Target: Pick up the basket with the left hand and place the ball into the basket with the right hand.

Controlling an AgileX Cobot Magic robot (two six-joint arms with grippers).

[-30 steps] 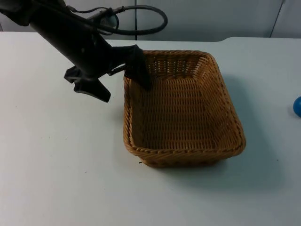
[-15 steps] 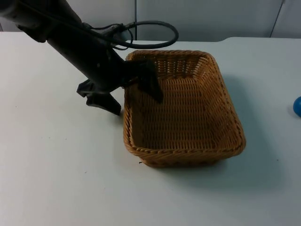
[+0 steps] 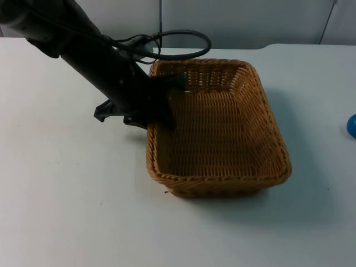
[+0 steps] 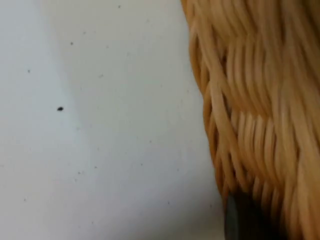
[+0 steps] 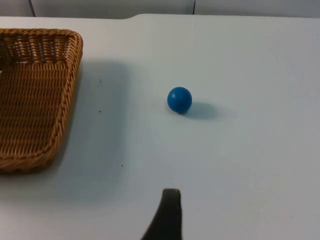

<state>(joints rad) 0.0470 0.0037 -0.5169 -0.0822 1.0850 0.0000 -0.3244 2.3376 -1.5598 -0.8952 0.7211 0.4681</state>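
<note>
A woven wicker basket (image 3: 222,181) stands on the white table in the top view. My left gripper (image 3: 152,115) straddles the basket's left wall about midway along, one finger inside and one outside, shut on that wall. The left wrist view has the wicker wall (image 4: 260,100) right against a dark fingertip (image 4: 234,220). At the right edge of the top view rests a small blue ball (image 3: 352,125). The right wrist view shows the ball (image 5: 179,99) on bare table beside the basket (image 5: 30,100), well ahead of my right gripper's fingertip (image 5: 170,212), which holds nothing.
The grey partition wall (image 3: 250,22) closes off the table at the back. Bare white table top (image 3: 72,194) lies to the left of and in front of the basket, and between the basket and the ball.
My left gripper dropped down over the basket's left wall and its fingers closed from wide apart onto the wall. The basket and ball stayed put.
</note>
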